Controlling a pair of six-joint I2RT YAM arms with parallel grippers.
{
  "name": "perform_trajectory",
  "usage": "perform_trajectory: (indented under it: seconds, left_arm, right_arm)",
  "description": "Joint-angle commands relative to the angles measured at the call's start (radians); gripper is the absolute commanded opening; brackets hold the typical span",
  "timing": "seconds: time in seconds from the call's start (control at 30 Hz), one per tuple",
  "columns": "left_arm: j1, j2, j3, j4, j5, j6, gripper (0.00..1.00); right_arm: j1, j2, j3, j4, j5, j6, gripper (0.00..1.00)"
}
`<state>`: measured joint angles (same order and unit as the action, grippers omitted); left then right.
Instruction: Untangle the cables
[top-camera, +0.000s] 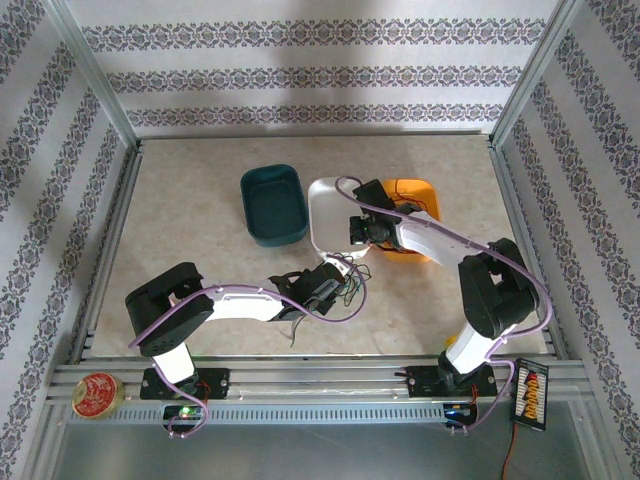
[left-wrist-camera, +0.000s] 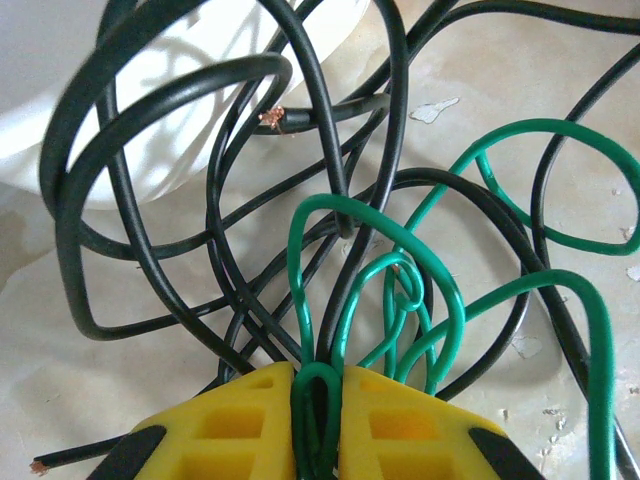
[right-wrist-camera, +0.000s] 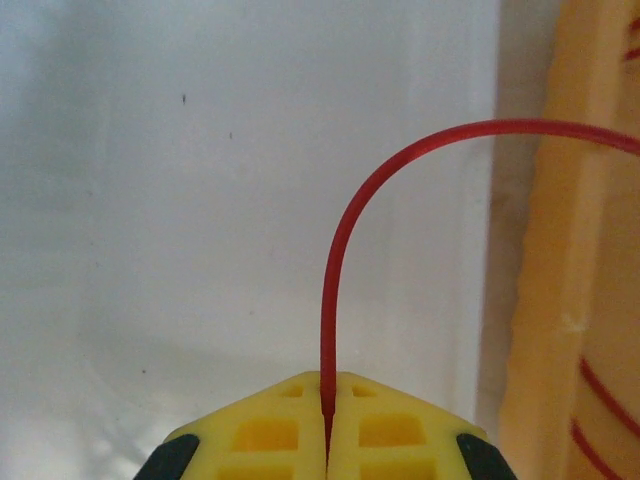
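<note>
A tangle of black cables (left-wrist-camera: 215, 240) and green cables (left-wrist-camera: 430, 290) lies on the table beside the white tray's rim (left-wrist-camera: 60, 90). My left gripper (left-wrist-camera: 318, 400) is shut on a bunch of green loops with a black strand running between them. From above, that gripper (top-camera: 338, 274) sits at the tangle (top-camera: 354, 288), just in front of the white tray (top-camera: 322, 205). My right gripper (right-wrist-camera: 326, 400) is shut on the end of a thin red cable (right-wrist-camera: 332, 280), which arcs up and right toward the orange tray (right-wrist-camera: 560, 300). It hovers over the white tray (top-camera: 355, 234).
A teal tray (top-camera: 272, 205) stands left of the white one, and the orange tray (top-camera: 418, 192) right of it holds more red strands (right-wrist-camera: 600, 400). A loose black end (left-wrist-camera: 70, 462) lies near my left fingers. Metal frame rails bound the table.
</note>
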<state>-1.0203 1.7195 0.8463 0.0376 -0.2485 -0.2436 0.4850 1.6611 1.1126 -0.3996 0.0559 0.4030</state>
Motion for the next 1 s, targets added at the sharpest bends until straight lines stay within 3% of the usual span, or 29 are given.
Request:
perform_trajectory:
  seconds: [0.0,0.33,0.87,0.97]
  left_arm:
    - [-0.026,0.018,-0.032,-0.119,0.02,-0.014,0.14]
    - [-0.026,0.037,-0.014,-0.128,0.032,-0.006,0.14]
    - [-0.027,0.038,-0.008,-0.136,0.028,-0.01,0.14]
    - [-0.027,0.041,-0.005,-0.137,0.029,-0.008,0.14]
  right_arm:
    - [-0.051,-0.099,-0.005,0.009,0.038,-0.015,0.0]
    - [-0.262,-0.079,-0.048,0.05,-0.04,0.007,0.0]
    - [-0.274,0.14,0.04,0.107,-0.059,0.068,0.0]
    - [-0.274,0.118,0.037,0.116,-0.057,0.083,0.23]
